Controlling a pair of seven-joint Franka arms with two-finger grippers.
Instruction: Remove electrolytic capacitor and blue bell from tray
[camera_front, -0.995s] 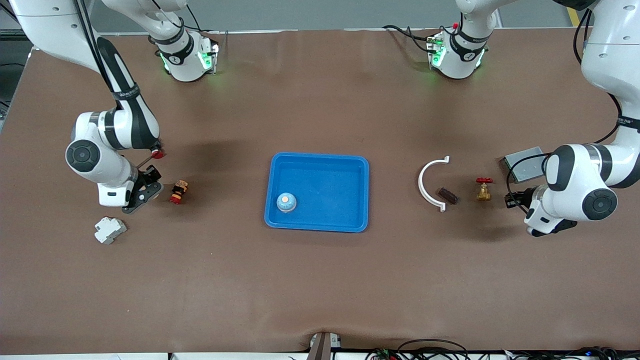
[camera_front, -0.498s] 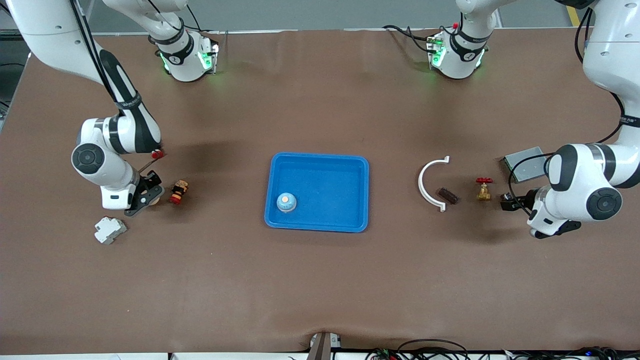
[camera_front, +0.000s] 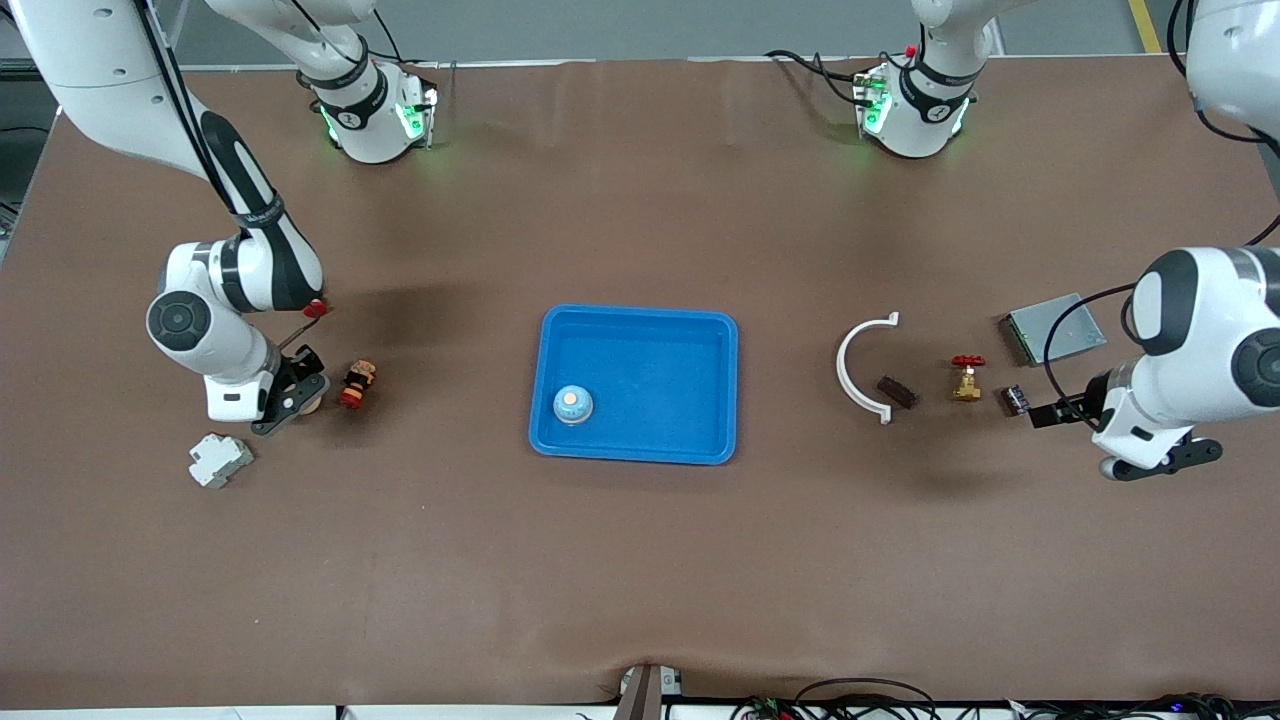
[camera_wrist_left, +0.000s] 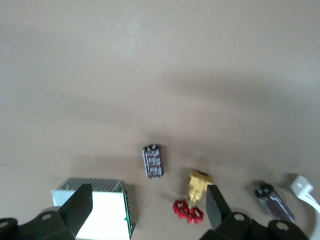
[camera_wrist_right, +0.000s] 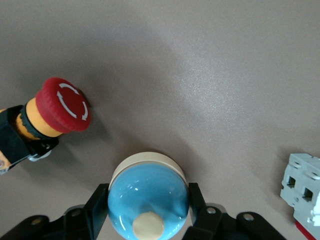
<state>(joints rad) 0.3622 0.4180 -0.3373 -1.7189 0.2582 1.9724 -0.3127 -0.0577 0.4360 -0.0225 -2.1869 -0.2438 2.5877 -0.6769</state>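
A blue dome bell with a cream button stands on the table beside a red push-button. My right gripper is shut on the bell, one finger against each side; in the front view this gripper is low at the right arm's end. A second blue bell sits in the blue tray. The dark capacitor lies on the table beside the brass valve. My left gripper hangs open just past the capacitor, toward the left arm's end, holding nothing.
A white curved piece and a dark brown cylinder lie between the tray and the valve. A grey metal box lies farther from the front camera than the capacitor. A white breaker lies nearer the front camera than the right gripper.
The left gripper has opened, left the capacitor on the table and drawn back toward its end. The right arm has shifted slightly with the bell.
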